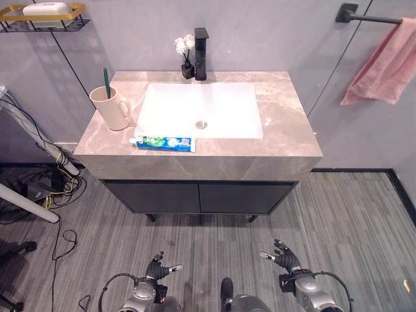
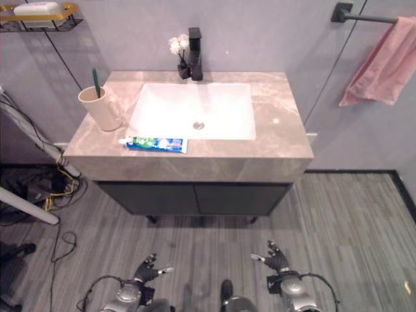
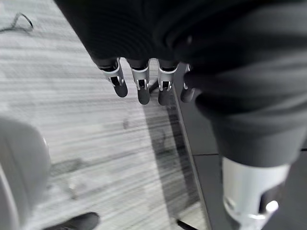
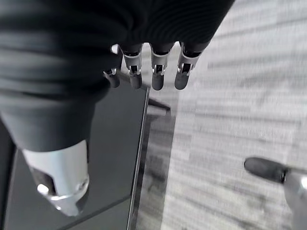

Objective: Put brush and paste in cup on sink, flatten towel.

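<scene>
Left eye view: you have the toothbrush (image 1: 106,82) standing upright in the cup (image 1: 112,108) at the left end of the countertop (image 1: 286,130), so that item is already placed. The toothpaste (image 1: 162,143) lies flat on the front edge, just beside the basin (image 1: 201,107), its long axis running left to right, parallel to the counter edge. The pink towel (image 1: 383,65) hangs bunched on the bar (image 1: 364,15) on the wall, upper right. Your left hand (image 1: 158,268) and right hand (image 1: 284,257) hang low over the floor, well apart from the counter, fingers spread and holding nothing.

Right eye view: same layout. The toothpaste sits left of centre, so the left hand is judged the nearer of the 2; the tube lies up and ahead of it, cup just beyond to the left.

Left wrist view: fingers (image 3: 143,91) hang straight and relaxed, empty, above grey floorboards.

Right wrist view: fingers (image 4: 158,79) likewise straight and empty, beside the dark cabinet front (image 4: 72,120).

Finding: 2 steps outstanding, paste and towel. The right hand is judged better placed for the towel.
</scene>
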Robot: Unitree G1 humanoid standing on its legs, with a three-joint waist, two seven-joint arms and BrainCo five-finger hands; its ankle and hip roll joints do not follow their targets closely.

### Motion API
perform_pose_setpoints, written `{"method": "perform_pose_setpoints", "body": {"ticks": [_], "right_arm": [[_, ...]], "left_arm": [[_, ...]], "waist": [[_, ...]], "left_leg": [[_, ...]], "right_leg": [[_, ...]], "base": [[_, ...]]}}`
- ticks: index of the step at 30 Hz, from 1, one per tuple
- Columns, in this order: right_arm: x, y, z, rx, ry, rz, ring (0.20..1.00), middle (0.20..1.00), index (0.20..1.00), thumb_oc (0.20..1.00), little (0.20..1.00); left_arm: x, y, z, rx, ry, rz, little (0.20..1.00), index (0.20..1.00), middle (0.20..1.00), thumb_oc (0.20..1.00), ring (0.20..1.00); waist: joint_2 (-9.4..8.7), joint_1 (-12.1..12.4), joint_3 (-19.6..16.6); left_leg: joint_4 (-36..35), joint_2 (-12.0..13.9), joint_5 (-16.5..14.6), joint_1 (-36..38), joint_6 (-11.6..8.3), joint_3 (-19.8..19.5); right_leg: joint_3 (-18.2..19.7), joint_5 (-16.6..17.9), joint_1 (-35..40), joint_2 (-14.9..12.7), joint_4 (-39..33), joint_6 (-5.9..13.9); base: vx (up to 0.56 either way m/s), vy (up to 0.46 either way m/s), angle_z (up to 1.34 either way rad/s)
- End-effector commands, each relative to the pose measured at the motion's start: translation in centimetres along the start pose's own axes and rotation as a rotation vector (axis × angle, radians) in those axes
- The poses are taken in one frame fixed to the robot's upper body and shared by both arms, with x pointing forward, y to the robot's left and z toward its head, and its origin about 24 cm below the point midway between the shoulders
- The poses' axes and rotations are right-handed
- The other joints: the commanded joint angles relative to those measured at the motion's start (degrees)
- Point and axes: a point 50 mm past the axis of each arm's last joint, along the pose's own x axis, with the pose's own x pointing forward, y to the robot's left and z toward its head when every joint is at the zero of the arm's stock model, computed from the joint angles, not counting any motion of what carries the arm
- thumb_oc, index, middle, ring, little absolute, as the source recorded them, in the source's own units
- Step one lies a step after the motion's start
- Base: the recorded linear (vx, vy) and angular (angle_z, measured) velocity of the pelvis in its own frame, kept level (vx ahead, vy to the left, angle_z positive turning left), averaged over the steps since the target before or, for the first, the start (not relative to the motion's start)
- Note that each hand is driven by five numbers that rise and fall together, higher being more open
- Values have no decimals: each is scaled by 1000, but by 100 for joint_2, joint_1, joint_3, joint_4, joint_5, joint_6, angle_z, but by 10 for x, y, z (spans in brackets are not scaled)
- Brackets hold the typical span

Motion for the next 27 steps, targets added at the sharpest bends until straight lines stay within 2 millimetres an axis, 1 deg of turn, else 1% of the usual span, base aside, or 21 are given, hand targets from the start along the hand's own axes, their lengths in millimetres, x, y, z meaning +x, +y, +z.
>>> {"method": "perform_pose_setpoints", "body": {"ticks": [1,2,4,5,7,8,10,11,12,14,15,16,17,18,20,21,22,23,24,25,27], "right_arm": [[-1,-10,7,34,-56,-51,1000,1000,1000,1000,1000],[-1,-10,5,12,-46,-47,1000,1000,1000,1000,1000],[-1,-9,0,-38,-25,-39,1000,1000,1000,1000,1000],[-1,-10,-1,-53,-19,-39,1000,1000,1000,1000,1000],[-2,-13,-4,-52,-2,-54,1000,1000,1000,1000,1000],[-2,-14,-6,-43,4,-57,1000,1000,1000,1000,1000],[-3,-15,-8,-39,11,-65,1000,1000,1000,1000,1000],[-3,-17,-9,-29,12,-77,1000,1000,1000,1000,1000],[-3,-18,-6,-15,2,-82,1000,1000,1000,1000,1000],[-3,-16,-7,11,4,-73,1000,1000,1000,1000,1000],[-1,-12,-2,-3,-12,-48,1000,1000,1000,1000,1000],[0,-10,3,-19,-30,-31,1000,1000,1000,1000,1000],[1,-6,9,-42,-56,-1,1000,1000,1000,1000,1000],[1,-5,9,-68,-55,20,1000,1000,1000,1000,1000],[1,-5,9,-99,-60,26,1000,1000,1000,1000,1000],[1,-5,9,-96,-53,19,1000,1000,1000,1000,1000],[3,-7,8,-103,-39,12,1000,1000,1000,1000,1000],[5,-7,8,-119,-26,7,1000,1000,1000,1000,1000],[6,-7,7,-180,-18,28,1000,1000,1000,1000,1000],[5,-7,0,-178,12,27,1000,1000,1000,1000,1000],[5,-9,-6,-207,55,18,1000,1000,1000,1000,1000]], "left_arm": [[1,14,9,-4,-57,55,1000,1000,1000,1000,1000],[1,15,6,3,-44,61,1000,1000,1000,1000,1000],[1,17,2,5,-30,76,1000,1000,1000,1000,1000],[0,20,1,-1,-26,86,1000,1000,1000,1000,1000],[0,22,-1,-6,-18,94,1000,1000,1000,1000,1000],[-2,23,-5,-6,-9,91,1000,1000,1000,1000,1000],[-3,24,-6,23,-10,86,1000,1000,1000,1000,1000],[-4,27,-6,51,-18,82,1000,1000,1000,1000,1000],[-3,31,-2,78,-36,75,1000,1000,1000,1000,1000],[-5,39,-1,107,-55,83,1000,1000,1000,1000,1000],[-6,47,-2,120,-55,99,1000,1000,1000,1000,1000],[-7,52,1,127,-69,106,1000,1000,1000,1000,1000],[-8,56,1,142,-77,109,1000,1000,1000,1000,1000],[-11,57,-5,158,-64,96,1000,1000,1000,1000,1000],[-15,59,-11,175,-53,90,1000,1000,1000,1000,1000],[-17,59,-17,176,-38,94,1000,1000,1000,1000,1000],[-19,59,-23,179,-16,94,1000,1000,1000,1000,1000],[-19,58,-27,188,-2,93,1000,1000,1000,1000,1000],[-18,58,-30,235,20,92,1000,1000,1000,1000,1000],[-20,55,-35,237,30,82,1000,1000,1000,1000,1000],[-23,55,-38,267,30,68,1000,1000,1000,1000,1000]], "waist": [[92,42,60],[127,79,24],[244,206,-16],[259,292,-31],[342,328,-81],[368,346,-153],[377,390,-225],[341,421,-224],[317,405,-227],[314,407,-171],[328,401,-87],[359,416,-22],[409,429,59],[414,460,51],[437,464,8],[424,499,-7],[391,544,-39],[376,542,-40],[324,531,7],[286,561,8],[237,643,2]], "left_leg": [[-1922,-36,432,319,418,904],[-2445,-10,579,299,387,935],[-3465,128,1254,185,250,682],[-3763,154,1392,85,204,385],[-3827,230,1606,68,82,209],[-3814,193,1413,207,180,115],[-3674,76,1363,257,253,-82],[-3417,-120,1214,245,359,-233],[-3241,-240,1060,204,468,-219],[-3135,-398,841,339,684,-108],[-3154,-448,798,456,764,-42],[-3202,-445,795,543,810,0],[-3267,-424,797,643,847,27],[-3334,-464,737,747,871,57],[-3543,-511,768,921,864,50],[-3616,-519,765,981,831,65],[-3685,-504,724,1045,772,81],[-3681,-486,678,1079,718,18],[-3603,-482,525,1109,702,-61],[-3486,-503,526,1083,693,-112],[-3443,-480,522,1088,664,-155]], "right_leg": [[259,435,39,-220,-3,613],[271,378,134,-211,-33,641],[374,248,366,-138,-81,671],[450,168,487,-154,-86,686],[536,90,611,-152,-54,713],[658,-80,674,-180,48,770],[773,-168,733,-252,249,778],[832,-174,749,-364,522,817],[898,-53,693,-466,820,860],[1008,397,376,-667,1630,901],[1053,759,78,-694,2013,931],[1054,901,-97,-656,2305,951],[980,916,-324,-585,2640,948],[823,911,-337,-627,2591,992],[695,738,-455,-463,2221,953],[529,658,-447,-528,1840,959],[314,635,-461,-682,1120,987],[248,682,-377,-740,596,1005],[345,738,-276,-763,267,1032],[469,828,-182,-783,340,1100],[462,795,-101,-762,209,1072]], "base": [[469,170,53],[366,189,36],[436,201,2],[425,177,-39],[406,193,-67],[397,218,-67],[335,239,-58],[309,285,-60],[312,330,-52],[213,321,-14],[109,262,-5],[91,257,-18],[130,223,-33],[168,189,-33],[200,101,-32],[194,-17,-20],[190,-90,-10],[203,-139,-4],[175,-102,12],[110,-56,36],[68,-69,52]]}}
